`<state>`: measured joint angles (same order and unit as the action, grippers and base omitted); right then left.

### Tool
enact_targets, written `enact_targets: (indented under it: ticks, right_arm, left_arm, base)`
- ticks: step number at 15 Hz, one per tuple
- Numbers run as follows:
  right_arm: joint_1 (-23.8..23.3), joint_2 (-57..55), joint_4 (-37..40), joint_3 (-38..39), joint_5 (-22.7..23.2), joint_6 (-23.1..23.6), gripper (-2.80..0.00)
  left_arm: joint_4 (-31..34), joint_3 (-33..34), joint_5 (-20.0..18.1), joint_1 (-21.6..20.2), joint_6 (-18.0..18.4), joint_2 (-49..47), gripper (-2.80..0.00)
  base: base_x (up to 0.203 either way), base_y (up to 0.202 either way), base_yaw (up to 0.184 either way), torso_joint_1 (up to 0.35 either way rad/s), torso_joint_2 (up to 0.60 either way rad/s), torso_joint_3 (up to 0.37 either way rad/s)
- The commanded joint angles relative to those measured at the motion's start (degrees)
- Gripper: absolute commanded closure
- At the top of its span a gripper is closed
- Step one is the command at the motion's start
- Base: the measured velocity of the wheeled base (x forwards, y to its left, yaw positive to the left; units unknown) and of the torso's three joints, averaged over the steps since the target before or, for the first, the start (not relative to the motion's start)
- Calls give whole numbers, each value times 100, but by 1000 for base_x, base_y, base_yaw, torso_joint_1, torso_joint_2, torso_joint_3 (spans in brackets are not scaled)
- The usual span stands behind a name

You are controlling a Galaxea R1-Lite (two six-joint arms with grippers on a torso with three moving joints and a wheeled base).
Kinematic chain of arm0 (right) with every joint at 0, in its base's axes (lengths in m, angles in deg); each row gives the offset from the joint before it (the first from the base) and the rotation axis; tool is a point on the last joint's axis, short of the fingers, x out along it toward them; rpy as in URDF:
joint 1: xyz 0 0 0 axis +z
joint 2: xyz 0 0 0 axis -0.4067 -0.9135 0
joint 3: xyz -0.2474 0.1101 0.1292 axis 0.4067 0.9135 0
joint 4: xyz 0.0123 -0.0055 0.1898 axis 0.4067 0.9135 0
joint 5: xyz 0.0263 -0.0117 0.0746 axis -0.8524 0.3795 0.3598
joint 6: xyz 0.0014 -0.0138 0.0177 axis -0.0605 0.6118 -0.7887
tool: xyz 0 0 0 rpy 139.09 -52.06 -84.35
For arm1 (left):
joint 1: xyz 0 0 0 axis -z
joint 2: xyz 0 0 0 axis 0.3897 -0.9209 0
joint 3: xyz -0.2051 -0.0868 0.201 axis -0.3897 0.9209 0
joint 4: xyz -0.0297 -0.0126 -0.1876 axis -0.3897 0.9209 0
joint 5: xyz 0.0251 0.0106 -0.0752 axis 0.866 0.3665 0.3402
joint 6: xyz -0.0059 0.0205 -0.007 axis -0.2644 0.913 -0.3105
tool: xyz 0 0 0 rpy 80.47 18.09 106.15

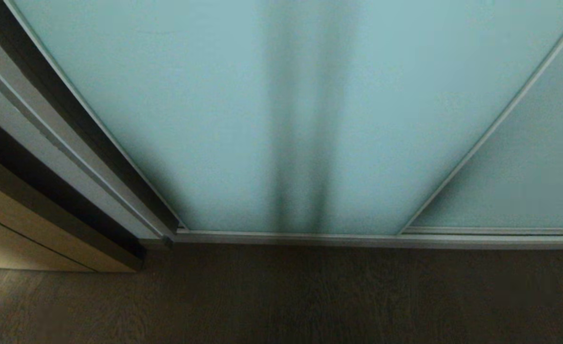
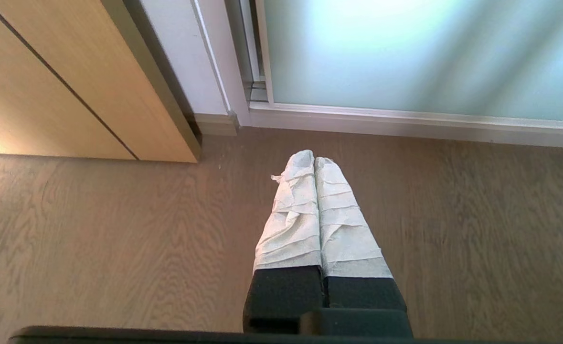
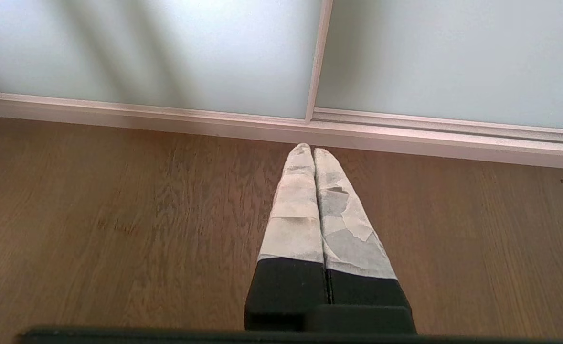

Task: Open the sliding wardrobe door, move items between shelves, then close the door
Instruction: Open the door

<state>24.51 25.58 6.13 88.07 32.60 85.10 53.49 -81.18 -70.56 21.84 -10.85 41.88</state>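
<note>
- The left hand [image 2: 314, 161] hangs above the wood-grain floor [image 2: 95, 239], its two tape-wrapped fingers [image 2: 293, 220] pressed together and holding nothing.
- Its tips point toward the bottom rail and stand near the corner where the beige cabinet front [image 2: 47, 86] meets the wardrobe's pale side frame [image 2: 185, 57], apart from both.
- The right hand [image 3: 313, 149] hangs the same way, fingers [image 3: 295, 220] closed flat against each other and empty, aimed at the foot of the slim upright frame strip [image 3: 317, 62] where two glass panels meet.
- Neither hand touches the glass, the frame or the rail, and neither arm shows in the head view.
- The sliding wardrobe door [image 1: 214, 119] fills the head view as a frosted blue-green panel sitting shut in its silver bottom track [image 1: 357, 239], with a second panel [image 1: 525, 167] beside it on the right.
- A dark vertical blur shows through the frosted glass; what it is cannot be told.
- No shelves and no garments are visible, being hidden behind the closed panel.
- By this showing the task looks barely begun: the door is yet to be slid open, the items are yet to be moved, and the closing comes last.
</note>
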Motion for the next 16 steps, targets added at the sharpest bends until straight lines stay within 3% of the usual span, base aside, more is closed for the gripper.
enact_targets:
  ticks: [1,4,7,12,16]
  right_arm:
    - [2,19,-4,1,5,6,0]
    - [2,19,-4,0,5,-2,0]
    - [2,19,-4,0,5,6,0]
    - [2,19,-4,0,5,-2,0]
    - [2,19,-4,0,5,6,0]
  left_arm:
    - [-4,-7,2,-5,-25,1,0]
    - [17,-143,5,-5,-16,1,0]
    - [144,-869,161,-5,-9,-73,0]
    - [204,-3100,670,-8,-3,-1422,0]
    - [-489,-5001,1562,-77,102,-2747,0]
  base:
    - [0,0,0,0,0,0]
    - [0,0,0,0,0,0]
    - [0,0,0,0,0,0]
    - [0,0,0,0,0,0]
    - [0,0,0,0,0,0]
